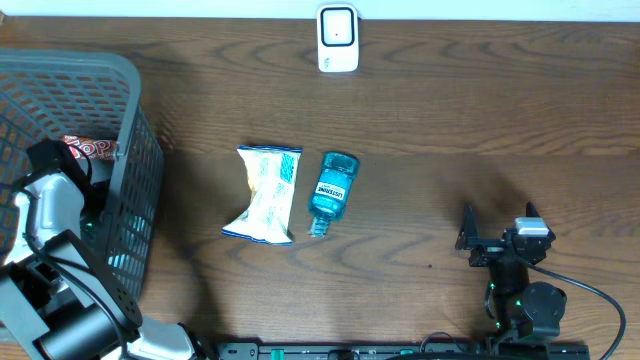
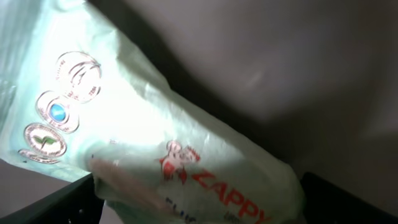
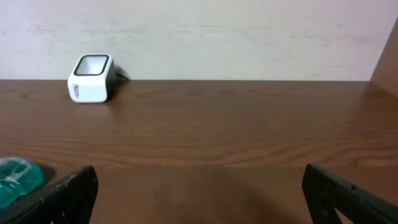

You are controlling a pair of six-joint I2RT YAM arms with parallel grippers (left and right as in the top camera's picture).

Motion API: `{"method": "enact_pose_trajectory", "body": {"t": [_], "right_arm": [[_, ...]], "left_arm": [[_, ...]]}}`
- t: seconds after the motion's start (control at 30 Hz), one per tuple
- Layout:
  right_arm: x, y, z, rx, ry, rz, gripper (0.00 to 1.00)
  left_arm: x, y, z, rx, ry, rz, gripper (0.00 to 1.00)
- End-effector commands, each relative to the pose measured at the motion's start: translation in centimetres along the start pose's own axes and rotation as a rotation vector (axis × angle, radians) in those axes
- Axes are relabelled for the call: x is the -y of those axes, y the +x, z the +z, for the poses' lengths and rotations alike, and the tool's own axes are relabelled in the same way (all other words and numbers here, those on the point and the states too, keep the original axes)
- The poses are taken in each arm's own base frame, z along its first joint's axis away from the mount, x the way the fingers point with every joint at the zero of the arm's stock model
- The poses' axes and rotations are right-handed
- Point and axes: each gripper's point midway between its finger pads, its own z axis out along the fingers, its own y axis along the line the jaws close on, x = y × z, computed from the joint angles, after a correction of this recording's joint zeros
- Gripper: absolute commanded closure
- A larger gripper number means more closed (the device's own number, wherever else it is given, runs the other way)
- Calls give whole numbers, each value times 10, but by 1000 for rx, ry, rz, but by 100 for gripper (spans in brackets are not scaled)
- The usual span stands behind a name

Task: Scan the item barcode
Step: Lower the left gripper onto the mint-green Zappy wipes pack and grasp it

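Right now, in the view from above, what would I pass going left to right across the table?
Grey basket → snack bag → blue mouthwash bottle → right gripper, jaws open.

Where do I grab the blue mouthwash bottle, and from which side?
Probably grip the blue clear-plastic mouthwash bottle by its labelled body, from straight above, the open right hand closing across its long sides. It lies flat, cap towards the robot, so both sides are exposed. The white crinkled snack bag lies close on one side: little finger room.
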Motion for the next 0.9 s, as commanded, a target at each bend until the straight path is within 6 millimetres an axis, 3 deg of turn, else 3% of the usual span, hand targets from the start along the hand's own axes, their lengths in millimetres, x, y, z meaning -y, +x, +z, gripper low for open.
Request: {"method": "enact_pose_trajectory", "body": {"t": [0.0,0.13,0.23,0.43,0.63,0.77,0.87], "right_arm": [[2,1,0,-2,8,14,1],[2,1,0,-2,8,14,1],[2,1,0,-2,8,14,1],[2,1,0,-2,8,14,1],[2,1,0,-2,8,14,1],[2,1,0,-2,8,14,1],[2,1,0,-2,8,14,1]], "left_arm": [[1,-32,3,161,-48,342,2],[29,-47,-12,225,7,616,2],[34,-49,-25,229,20,597,2],[17,-43,-43,202,23,323,2],[-15,-28,-38,141,-61,-113,2],[-21,-26,-33,147,-67,-302,3],[-13,-38,-34,205,-27,-329,2]]}}
